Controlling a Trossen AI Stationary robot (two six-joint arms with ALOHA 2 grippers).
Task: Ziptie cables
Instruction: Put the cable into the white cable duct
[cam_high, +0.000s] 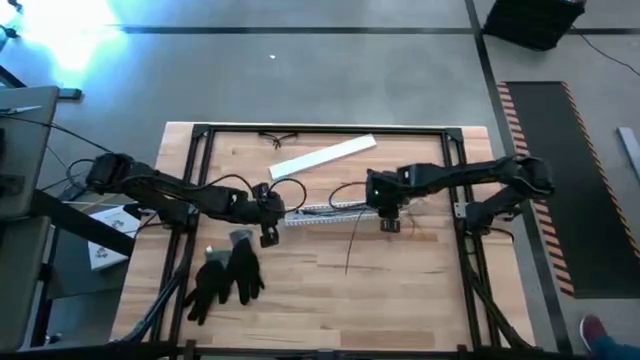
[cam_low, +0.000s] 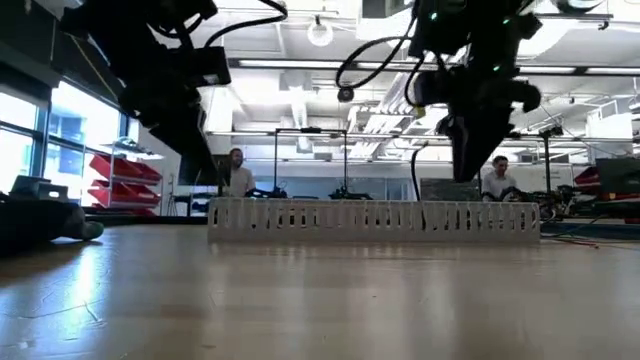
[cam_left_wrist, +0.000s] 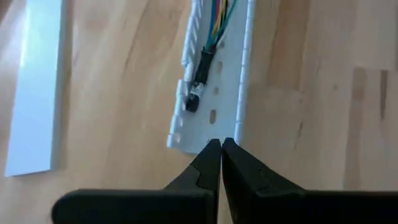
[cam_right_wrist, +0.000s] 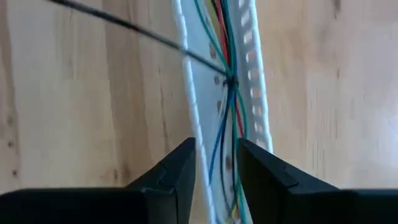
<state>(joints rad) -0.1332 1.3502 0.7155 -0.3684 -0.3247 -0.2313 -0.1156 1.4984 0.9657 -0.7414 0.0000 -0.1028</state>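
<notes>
Looking down the right wrist view, you can see the cables (cam_right_wrist: 227, 93) lying inside the white slotted channel (cam_right_wrist: 258, 106) at mid-table, and a thin black tie (cam_right_wrist: 124, 25) already cinched around them — its long tail runs off across the wood. So by my reading one tie is looped and at least partly tightened; whether it is fully snug, I cannot say.

Your right gripper (cam_right_wrist: 216, 165) hangs over the channel with its fingers parted, the wires running between them but not pinched. It grips nothing. Your left gripper (cam_left_wrist: 221, 155) sits at the channel's other end with its fingertips pressed together on nothing, just at the channel's end wall; the cables' black sleeved end (cam_left_wrist: 200, 74) lies a little beyond it, inside the trough.

What seems left: the tail wants pulling or trimming, and the stretch of bundle near your left arm shows no second tie.

From above, a pair of black gloves (cam_high: 222, 280) lies near the table's front edge and a flat white cover strip (cam_high: 322, 157) lies behind the channel — both well clear of the work.
</notes>
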